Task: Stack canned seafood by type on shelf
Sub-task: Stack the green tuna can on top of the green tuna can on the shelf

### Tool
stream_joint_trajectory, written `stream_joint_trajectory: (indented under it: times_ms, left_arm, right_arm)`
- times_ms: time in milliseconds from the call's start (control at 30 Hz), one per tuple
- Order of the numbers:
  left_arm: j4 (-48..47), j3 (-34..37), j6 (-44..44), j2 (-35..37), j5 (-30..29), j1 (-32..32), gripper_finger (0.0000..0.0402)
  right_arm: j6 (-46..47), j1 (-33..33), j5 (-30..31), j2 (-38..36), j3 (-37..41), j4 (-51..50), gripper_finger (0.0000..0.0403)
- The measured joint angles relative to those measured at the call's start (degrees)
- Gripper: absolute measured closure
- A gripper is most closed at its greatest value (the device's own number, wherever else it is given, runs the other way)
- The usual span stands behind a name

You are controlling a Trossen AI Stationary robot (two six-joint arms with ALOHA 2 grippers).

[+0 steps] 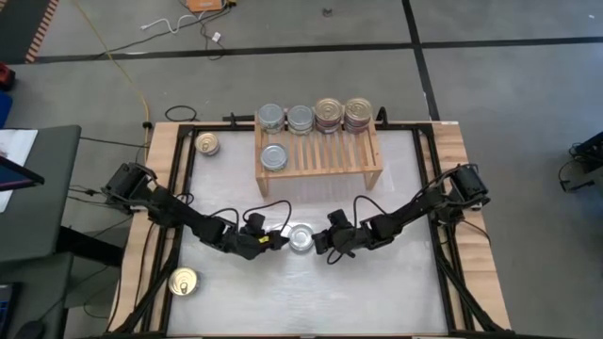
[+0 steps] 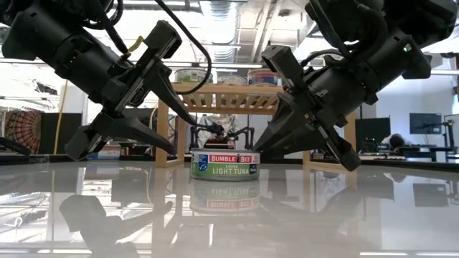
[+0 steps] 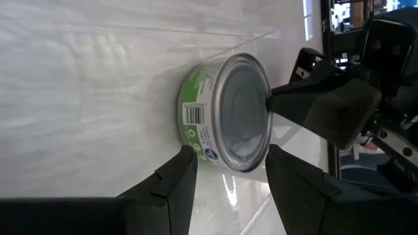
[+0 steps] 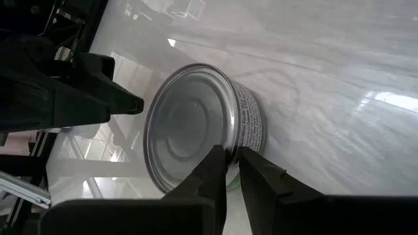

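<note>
A tuna can (image 1: 300, 238) with a silver top and green label stands upright on the white table, mid-front. My left gripper (image 1: 280, 241) is open at the can's left side, one finger above the other. The upper tip (image 2: 193, 123) hovers over the can's left edge and the lower tip (image 2: 172, 150) stands just off its wall. My right gripper (image 4: 233, 160) is shut on the can's right rim. The wooden shelf (image 1: 330, 151) behind carries several cans along its far edge and one silver can (image 1: 274, 157) on its slats. My right gripper pinches the can's top rim (image 4: 232, 149) on its right side between the two fingertips. One finger (image 4: 214, 163) lies on the lid and the other (image 4: 255, 166) on the labelled wall just under the rim. The fingers slant down from the table's right. The can sits flat on the table.
Two loose gold-lidded cans lie on the table, one at the far left (image 1: 207, 144) and one at the near left (image 1: 184, 282). Two silver-topped cans (image 1: 285, 119) and two gold-lidded stacks (image 1: 344, 114) fill the shelf's far edge. Bare table lies between the can and the shelf.
</note>
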State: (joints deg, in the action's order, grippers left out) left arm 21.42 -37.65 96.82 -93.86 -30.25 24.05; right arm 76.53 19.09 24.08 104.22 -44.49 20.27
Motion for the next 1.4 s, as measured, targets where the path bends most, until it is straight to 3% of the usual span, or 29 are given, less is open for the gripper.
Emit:
stream_joint_trajectory:
  times_ms: [167, 367, 533, 900, 1400]
  left_arm:
    - [0.01, 0.0, -0.15, 0.0, 0.33, 0.0, 0.0221]
    - [-0.1, 0.0, -1.02, 0.0, 3.02, 0.0, 0.0168]
    - [-0.12, 0.0, -1.73, 0.0, -0.28, 0.0, 0.0135]
    - [-0.06, 0.0, 6.5, 0.0, -1.6, -0.02, 0.0133]
    - [3.47, 0.0, 3.54, 0.0, -3.08, -0.04, 0.0132]
  right_arm:
    - [-0.04, 0.01, -0.01, 0.0, 0.0, -0.02, 0.0332]
    - [-0.04, 0.03, -0.01, 0.0, 0.0, -0.04, 0.0332]
    - [1.21, 0.03, -0.01, 0.0, 0.0, -0.65, 0.0334]
    - [1.44, 0.05, 0.26, -0.02, -0.02, -1.21, 0.0368]
    - [2.99, 0.05, 0.13, -0.02, -0.02, -2.16, 0.0382]
